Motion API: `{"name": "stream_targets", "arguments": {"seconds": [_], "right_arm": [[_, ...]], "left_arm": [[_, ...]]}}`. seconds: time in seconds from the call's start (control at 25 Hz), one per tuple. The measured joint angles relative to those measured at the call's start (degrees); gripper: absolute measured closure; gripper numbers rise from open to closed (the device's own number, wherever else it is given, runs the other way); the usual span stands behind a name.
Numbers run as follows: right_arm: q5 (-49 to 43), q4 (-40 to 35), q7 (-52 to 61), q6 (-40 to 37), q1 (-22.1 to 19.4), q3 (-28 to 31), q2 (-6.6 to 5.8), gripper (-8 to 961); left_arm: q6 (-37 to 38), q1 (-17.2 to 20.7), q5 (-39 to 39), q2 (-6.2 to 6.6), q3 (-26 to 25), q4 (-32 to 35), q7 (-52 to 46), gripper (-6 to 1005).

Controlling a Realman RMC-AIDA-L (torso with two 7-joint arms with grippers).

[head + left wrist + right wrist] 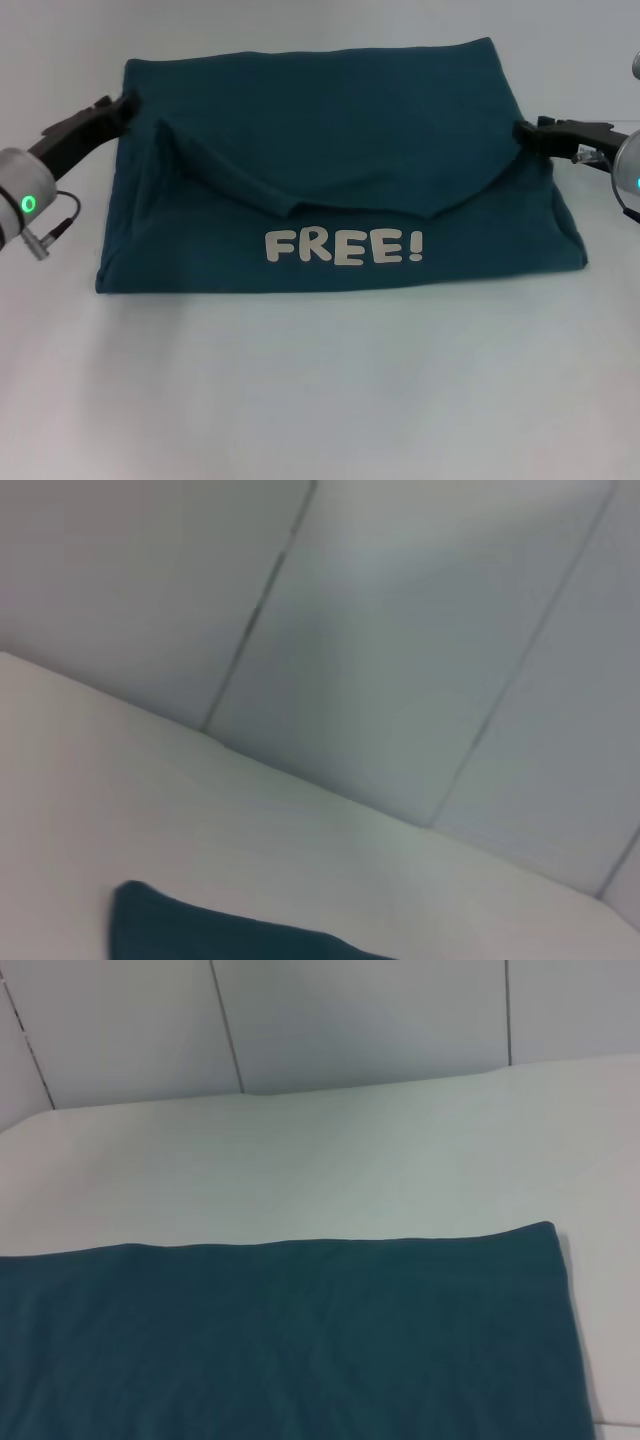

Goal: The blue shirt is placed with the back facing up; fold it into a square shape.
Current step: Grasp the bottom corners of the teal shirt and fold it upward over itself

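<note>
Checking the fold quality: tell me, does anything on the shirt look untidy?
Yes. The folded-over flap on the blue shirt lies rumpled, with a raised crease toward the robot's left, above the "FREE!" print. Its edge curves instead of running straight.

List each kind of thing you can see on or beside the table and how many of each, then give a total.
Shirt: 1, teal-blue, folded, printed FREE!
Grippers: 2, the left gripper at the shirt's left edge, the right gripper at its right edge
Table: 1
Total: 4
</note>
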Motion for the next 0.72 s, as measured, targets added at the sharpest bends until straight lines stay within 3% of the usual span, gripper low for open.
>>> {"name": "stream_targets", "arguments": {"seconds": [0.16, 0.36, 0.56, 0.72], "right_arm": [[0.1, -0.7, 0.0, -0.2, -0.3, 0.5, -0.02, 590], [2.0, -2.5, 0.6, -4.7, -1.7, 0.2, -0.28, 436], [1.9, -4.6, 5.7, -14.2, -4.6, -1.1, -1.16, 288], [1.7, -8.2, 11.4, -22.3, -8.2, -4.8, -1.45, 175]], "left_arm": [[0.3, 1.4, -2.6, 0.11, 0.1, 0.7, 0.0, 620], [1.9, 2.9, -3.2, -0.2, 0.3, 2.2, 0.0, 421], [12.1, 7.0, -3.3, -0.15, 1.8, 4.3, -2.0, 240], [18.7, 11.3, -3.0, -0.27, 5.8, 7.9, -5.4, 123]]}}
